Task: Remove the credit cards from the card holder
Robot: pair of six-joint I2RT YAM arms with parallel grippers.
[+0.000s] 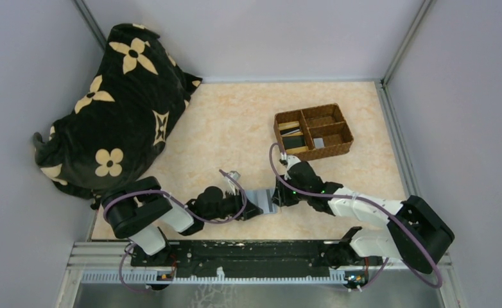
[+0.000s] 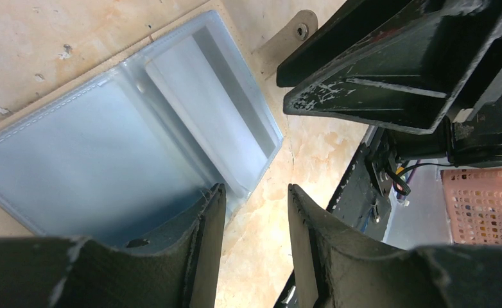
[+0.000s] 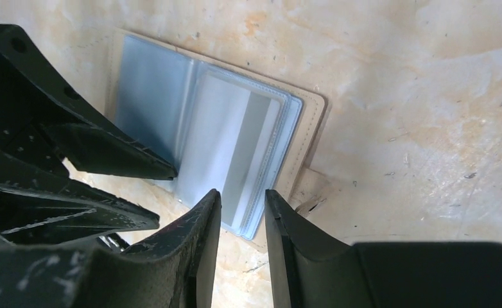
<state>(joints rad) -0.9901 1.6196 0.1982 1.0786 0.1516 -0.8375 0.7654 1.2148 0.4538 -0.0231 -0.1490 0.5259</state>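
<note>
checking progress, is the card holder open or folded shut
Open. The card holder lies spread on the table, blue-grey inner sleeves face up, snap tab out to one side.

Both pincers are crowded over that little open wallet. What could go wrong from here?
The left pincer and right pincer hang very close together over the card holder, so they might bump. The card sits inside a clear sleeve; a pinch could catch sleeve and card together and drag the whole holder, since nothing clearly pins it down.
</note>
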